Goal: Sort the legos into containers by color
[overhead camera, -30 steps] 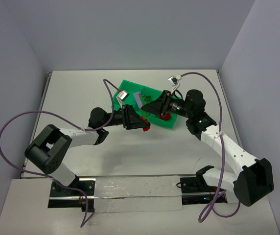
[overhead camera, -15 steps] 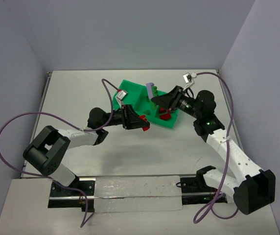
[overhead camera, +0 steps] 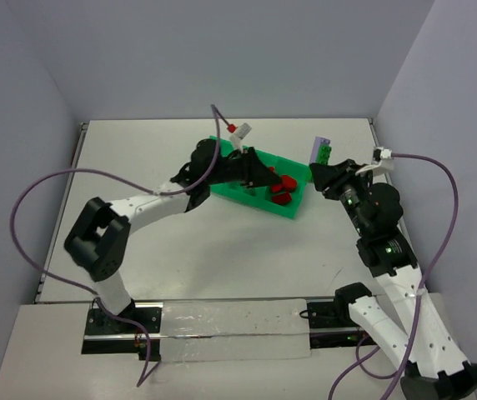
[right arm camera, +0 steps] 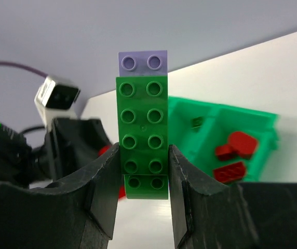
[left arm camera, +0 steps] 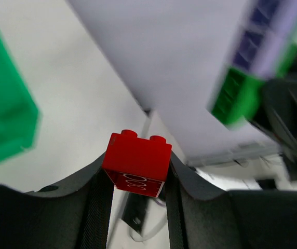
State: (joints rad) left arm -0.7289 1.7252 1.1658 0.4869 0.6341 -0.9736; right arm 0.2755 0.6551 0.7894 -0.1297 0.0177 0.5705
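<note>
partway, red bricks [overhead camera: 283,188] lie in the green tray's [overhead camera: 291,208] end compartment, the left gripper's [left arm camera: 136,174] jaws grip another red brick [left arm camera: 137,162] between them, and the right gripper's [right arm camera: 142,171] jaws clamp an unsorted green-and-lavender stack [right arm camera: 142,124].

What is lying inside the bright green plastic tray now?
Several red studded bricks lie in one end compartment of the green tray; a small green piece sits in the next. The held green brick stack hides the rest.
</note>
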